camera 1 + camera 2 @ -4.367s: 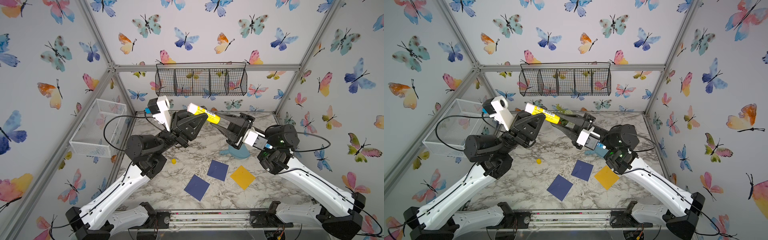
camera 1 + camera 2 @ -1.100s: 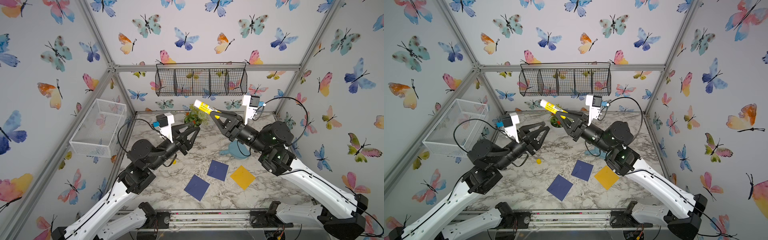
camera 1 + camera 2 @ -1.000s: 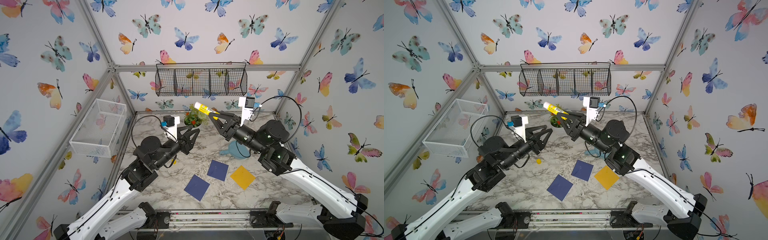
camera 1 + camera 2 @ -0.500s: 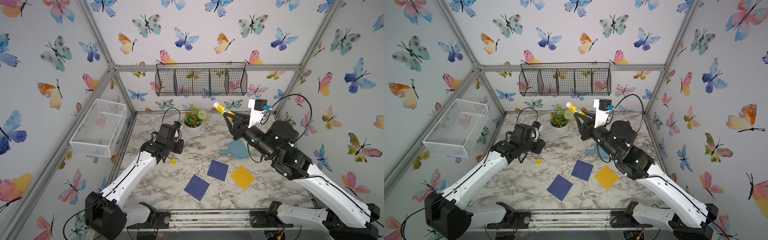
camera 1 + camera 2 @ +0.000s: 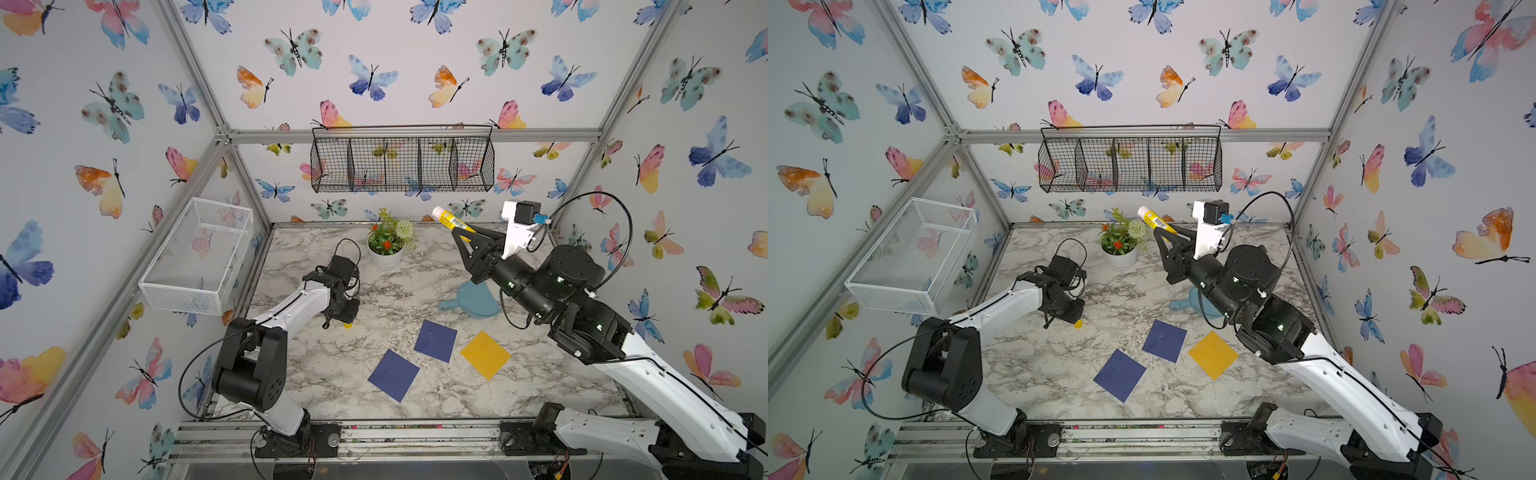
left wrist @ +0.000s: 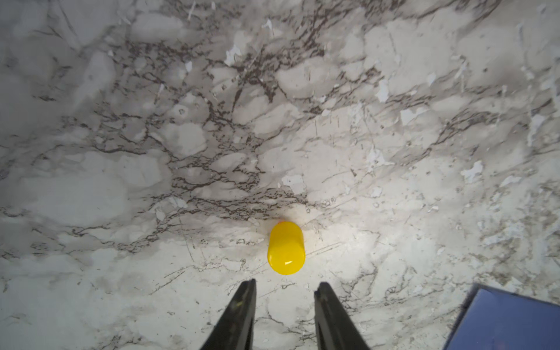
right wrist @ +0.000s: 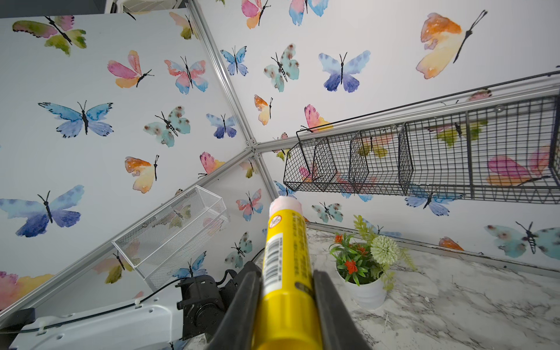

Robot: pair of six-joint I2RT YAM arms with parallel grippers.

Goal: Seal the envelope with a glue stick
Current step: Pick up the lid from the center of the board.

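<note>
The yellow glue stick (image 7: 286, 272) is held high over the back of the table, its pale uncapped tip pointing up at the back wall, with my right gripper (image 7: 286, 278) shut on its body; both top views show this glue stick (image 5: 451, 222) (image 5: 1156, 221). Its yellow cap (image 6: 286, 248) lies on the marble just ahead of my left gripper (image 6: 285, 286), which is low over the table, open and holding nothing. Three square envelopes lie flat near the front: a dark blue envelope (image 5: 393, 375), another blue envelope (image 5: 435, 340) and a yellow envelope (image 5: 485, 354).
A potted plant (image 5: 386, 245) stands at the back centre, just below the raised glue stick. A light blue scoop (image 5: 473, 301) lies under the right arm. A white mesh basket (image 5: 199, 253) hangs on the left wall and a black wire basket (image 5: 401, 164) on the back wall.
The left arm has come down from mid-air to the table beside the yellow cap, its jaws widening. The right arm has carried the glue stick rightward and back.
</note>
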